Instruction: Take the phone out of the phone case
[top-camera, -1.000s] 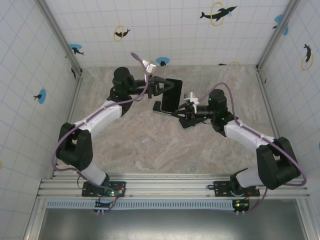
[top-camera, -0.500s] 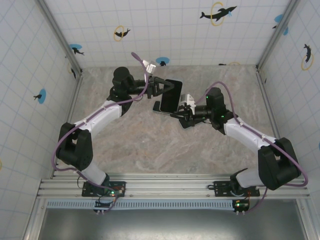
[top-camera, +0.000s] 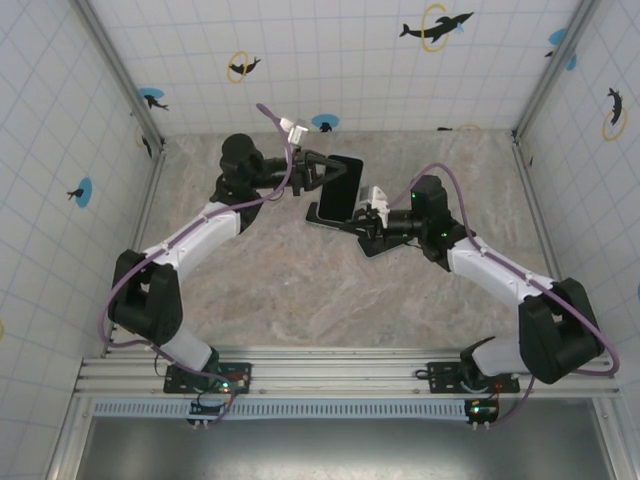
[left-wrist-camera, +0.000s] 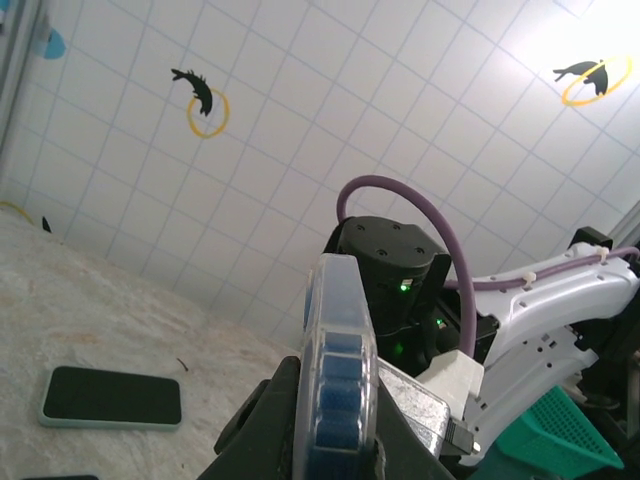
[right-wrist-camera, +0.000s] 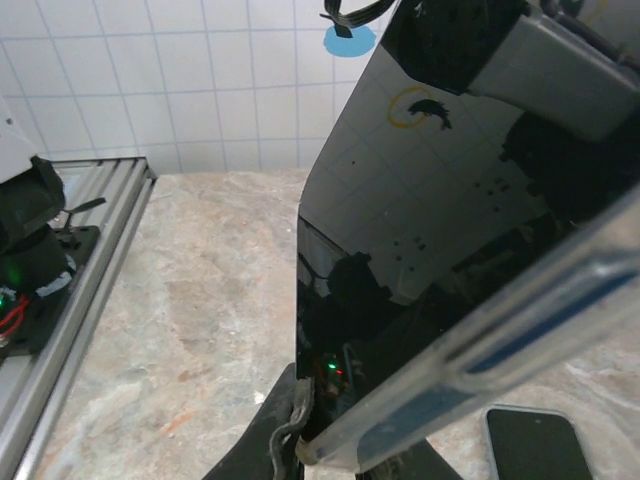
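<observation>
White tiled walls (top-camera: 350, 60) bearing dark dolphin stickers in yellow rings (top-camera: 435, 27) enclose a beige marbled tabletop (top-camera: 300, 290). Above the middle of that surface, a black glossy phone (top-camera: 340, 190) seated in a clear plastic case with a blue inner band (left-wrist-camera: 335, 370) is held off the table between both arms, standing on edge and tilted. Left gripper (top-camera: 322, 172) reaches in from the far-left side; its wrist view shows the dark fingers (left-wrist-camera: 268, 425) pressed against either face of the case, seen edge-on. Right gripper (top-camera: 362, 222) meets the case's near-right end; its wrist view shows the screen (right-wrist-camera: 420, 180) reflecting the wall tiles, the transparent rim running diagonally, and the fingers (right-wrist-camera: 285, 440) pinching the rim's lower end. Phone and case are not separated. A second dark-screened phone in a pale green case (left-wrist-camera: 110, 397) lies flat on the tabletop, apart from both grippers, and also appears at the right wrist view's lower corner (right-wrist-camera: 530, 440).
</observation>
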